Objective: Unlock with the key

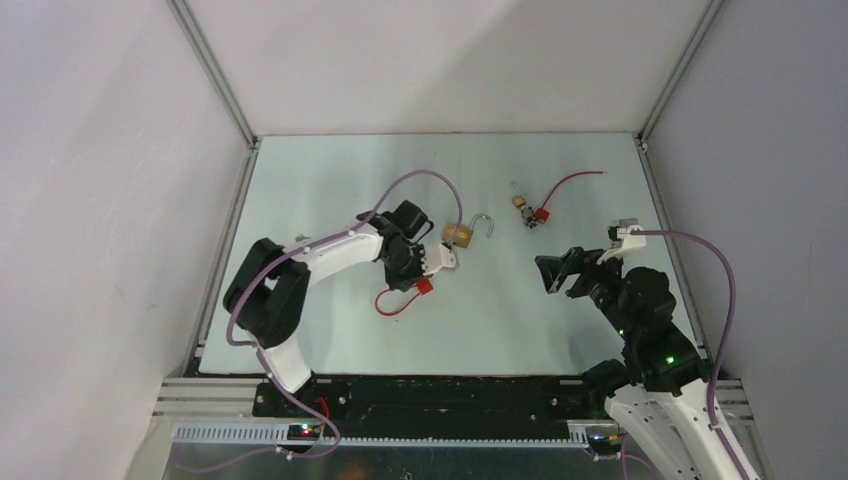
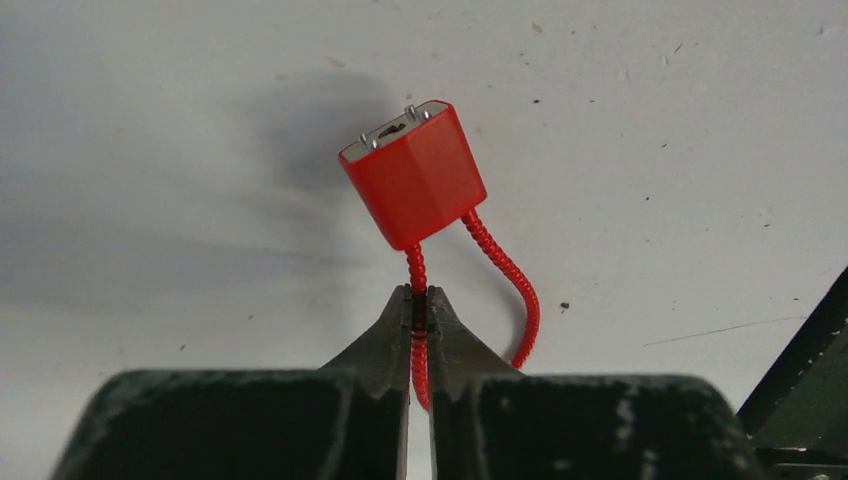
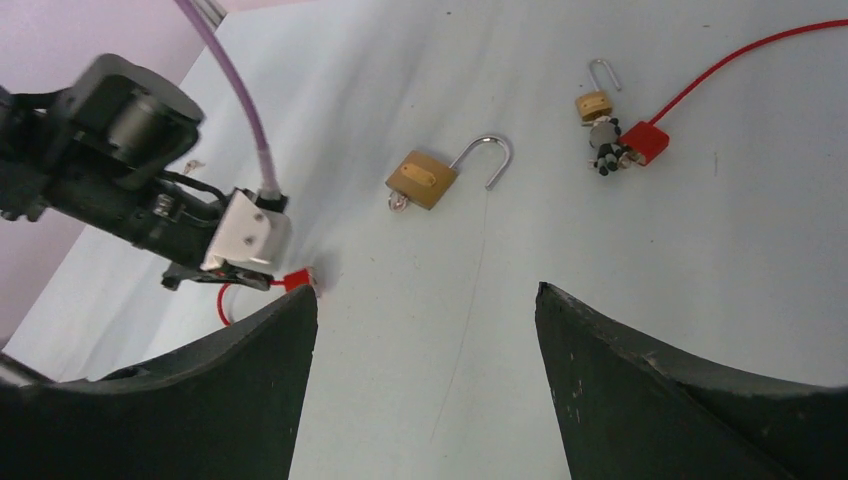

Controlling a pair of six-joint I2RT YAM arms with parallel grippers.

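Note:
My left gripper point(image 2: 419, 300) is shut on the red wire point(image 2: 417, 262) of a red plastic tag point(image 2: 415, 185), which it holds just above the table. In the top view it point(image 1: 416, 279) sits left of centre with the tag point(image 1: 424, 286) at its tip. A brass padlock point(image 3: 422, 178) lies beyond, its silver shackle point(image 3: 487, 158) swung open. A tiny silvery piece point(image 3: 398, 203) that looks like the key sticks out of its bottom. My right gripper point(image 3: 428, 290) is open and empty, hovering to the right point(image 1: 562, 280).
A second, smaller brass padlock point(image 3: 593, 104) lies at the back right beside a dark bunch of keys point(image 3: 607, 155) and another red tag point(image 3: 645, 142) with a long red wire point(image 3: 740, 55). Grey walls close off the table point(image 1: 330, 180).

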